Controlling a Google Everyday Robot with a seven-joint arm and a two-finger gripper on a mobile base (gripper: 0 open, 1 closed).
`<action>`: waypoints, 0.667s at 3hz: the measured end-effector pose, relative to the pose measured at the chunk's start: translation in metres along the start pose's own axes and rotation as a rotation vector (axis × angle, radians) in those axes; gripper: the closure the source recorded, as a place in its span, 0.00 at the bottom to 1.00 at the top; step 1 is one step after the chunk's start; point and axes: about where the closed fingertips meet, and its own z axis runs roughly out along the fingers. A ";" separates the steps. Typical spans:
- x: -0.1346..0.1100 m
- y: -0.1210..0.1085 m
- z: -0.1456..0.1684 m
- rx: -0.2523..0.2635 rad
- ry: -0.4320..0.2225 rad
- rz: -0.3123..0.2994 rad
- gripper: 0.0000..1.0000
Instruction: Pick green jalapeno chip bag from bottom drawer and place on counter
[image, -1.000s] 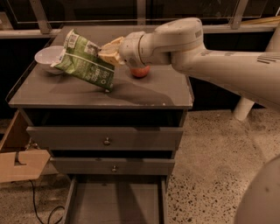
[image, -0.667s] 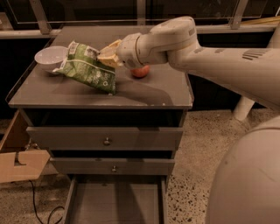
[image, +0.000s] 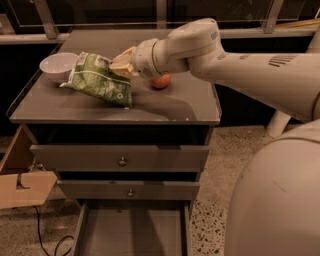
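The green jalapeno chip bag (image: 97, 80) lies tilted on the left part of the counter (image: 165, 107), its lower end on the surface. My gripper (image: 119, 64) reaches in from the right and is opening at the bag's upper right edge. The bottom drawer (image: 132, 230) is pulled open below, and its plain floor shows nothing on it.
A white bowl (image: 57, 65) stands just left of the bag. A reddish apple (image: 161, 81) sits on the counter behind my wrist. The two upper drawers (image: 122, 161) are closed. A cardboard box (image: 20, 187) stands on the floor at the left.
The bag has come down and tipped flatter onto the counter, still at my gripper. The arm has shifted slightly lower.
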 end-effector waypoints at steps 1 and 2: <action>0.000 0.000 0.000 0.000 0.000 0.000 0.58; 0.000 0.000 0.000 0.000 0.000 0.000 0.27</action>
